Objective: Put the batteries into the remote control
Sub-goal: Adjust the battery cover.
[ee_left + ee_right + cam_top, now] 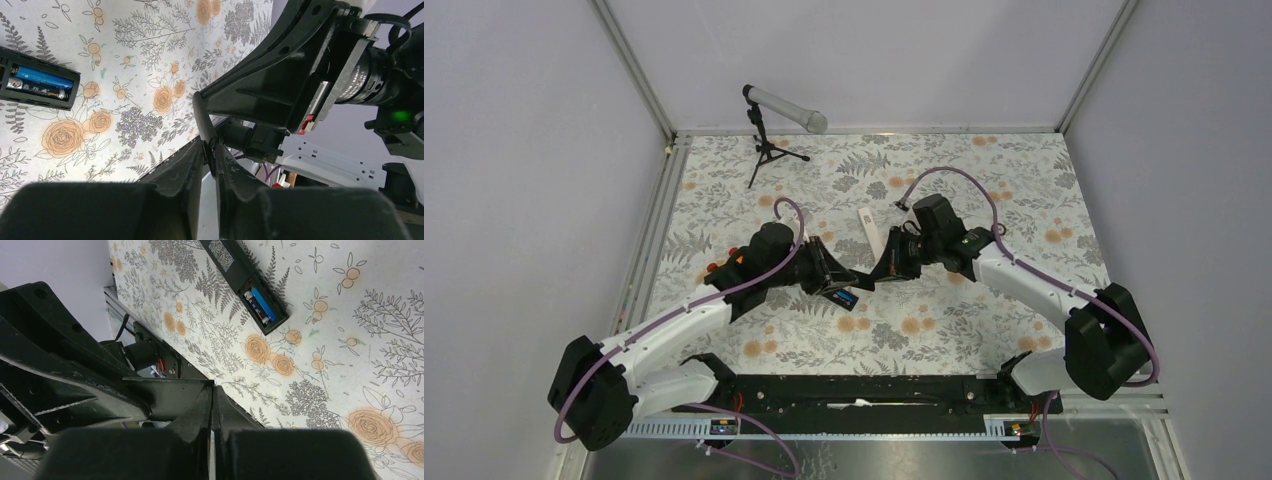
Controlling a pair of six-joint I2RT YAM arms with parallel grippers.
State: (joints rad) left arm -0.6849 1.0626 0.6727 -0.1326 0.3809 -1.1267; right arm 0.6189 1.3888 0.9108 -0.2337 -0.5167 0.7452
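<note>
The black remote control [844, 296] lies face down on the floral mat with its battery bay uncovered. A blue battery and a black-and-silver one sit side by side in that bay of the remote [10, 60]; the right wrist view shows the same batteries [261, 304] in the remote [235, 265]. Just above the remote, my two grippers meet tip to tip. A thin black cover [165, 397] spans between them. My right gripper [212, 390] is shut on one end. My left gripper [212, 147] pinches the other end of the cover [204, 117].
A white remote [869, 232] lies on the mat behind the grippers. An orange toy [721, 268] peeks out beside the left arm. A microphone on a small tripod [769, 120] stands at the back left. Metal rails edge the mat.
</note>
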